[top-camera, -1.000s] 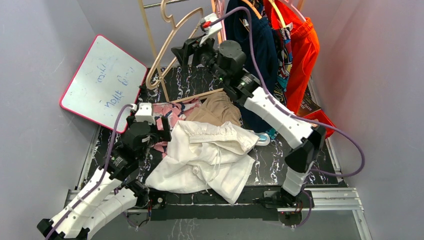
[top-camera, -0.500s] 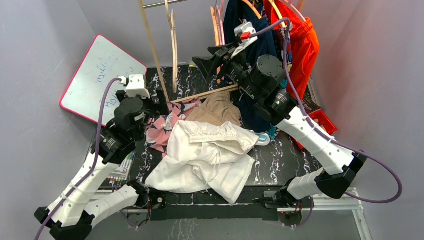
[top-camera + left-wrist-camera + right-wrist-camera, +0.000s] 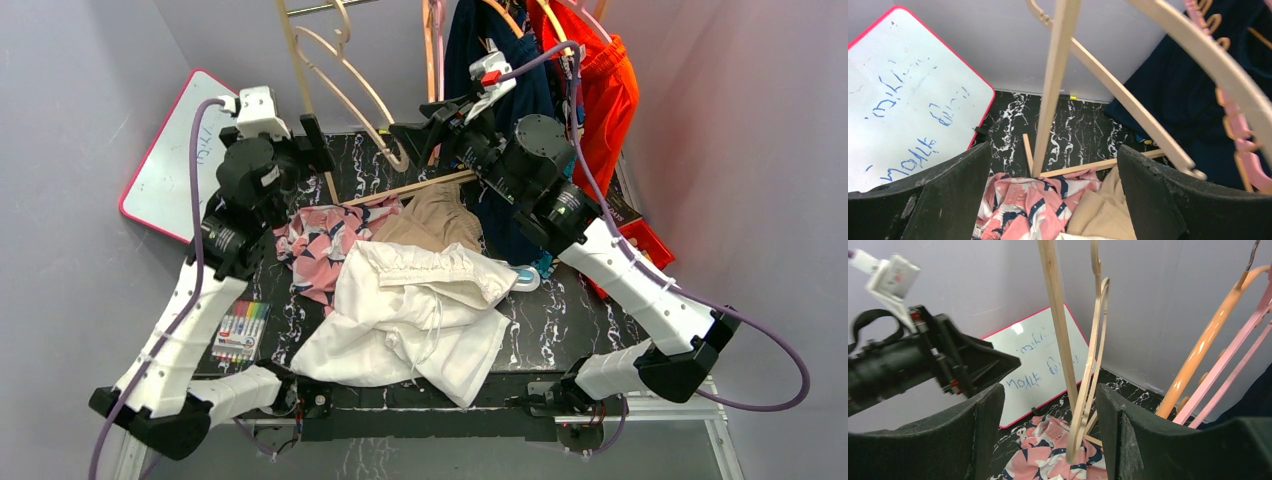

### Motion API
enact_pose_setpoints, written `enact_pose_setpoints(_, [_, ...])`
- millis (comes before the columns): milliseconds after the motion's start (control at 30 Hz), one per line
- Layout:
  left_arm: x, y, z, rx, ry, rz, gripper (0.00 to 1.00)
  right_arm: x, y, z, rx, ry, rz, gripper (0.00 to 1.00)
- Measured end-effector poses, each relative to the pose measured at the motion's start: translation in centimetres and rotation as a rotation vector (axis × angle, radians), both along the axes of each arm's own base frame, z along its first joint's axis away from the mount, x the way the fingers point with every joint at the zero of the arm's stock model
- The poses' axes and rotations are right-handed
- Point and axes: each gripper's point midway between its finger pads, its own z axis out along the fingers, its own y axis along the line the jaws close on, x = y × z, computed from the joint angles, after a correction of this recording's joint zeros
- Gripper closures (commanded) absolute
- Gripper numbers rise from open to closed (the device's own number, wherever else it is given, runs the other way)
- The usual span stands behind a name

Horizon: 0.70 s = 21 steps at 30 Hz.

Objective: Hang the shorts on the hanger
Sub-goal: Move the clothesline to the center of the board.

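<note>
Both gaping, left pincer (image 3: 318, 148) and right pincer (image 3: 408, 133) flank the hanger (image 3: 1087, 390).

Closed in by plain pale grey walls (image 3: 70, 120). Floored with a black, white-veined marble-pattern tabletop (image 3: 560, 310). Propped aslant against the left wall, a pink-edged rectangular whiteboard (image 3: 160, 180) with blue scribbles. Lit softly, evenly.

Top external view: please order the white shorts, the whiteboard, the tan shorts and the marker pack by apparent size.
1. white shorts
2. whiteboard, though partly hidden
3. tan shorts
4. marker pack
</note>
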Motion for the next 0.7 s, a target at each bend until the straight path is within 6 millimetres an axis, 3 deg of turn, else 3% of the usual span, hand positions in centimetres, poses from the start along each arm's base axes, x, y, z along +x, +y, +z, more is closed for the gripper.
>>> enact_pose_setpoints(267, [7.3, 5.2, -4.9, -0.097, 0.118, 0.086, 0.08, 0.4, 0.2, 0.3, 0.014, -0.01, -0.01, 0.25])
enact_pose_setpoints(500, [10.2, 3.3, -4.7, -0.176, 0.06, -0.051, 0.06, 2.5, 2.3, -0.4, 0.005, -0.016, -0.021, 0.25])
enact_pose_setpoints(700, [11.6, 2.4, -4.9, -0.203, 0.016, -0.139, 0.11, 5.0, 4.0, -0.2, -0.011, -0.041, -0.064, 0.25])
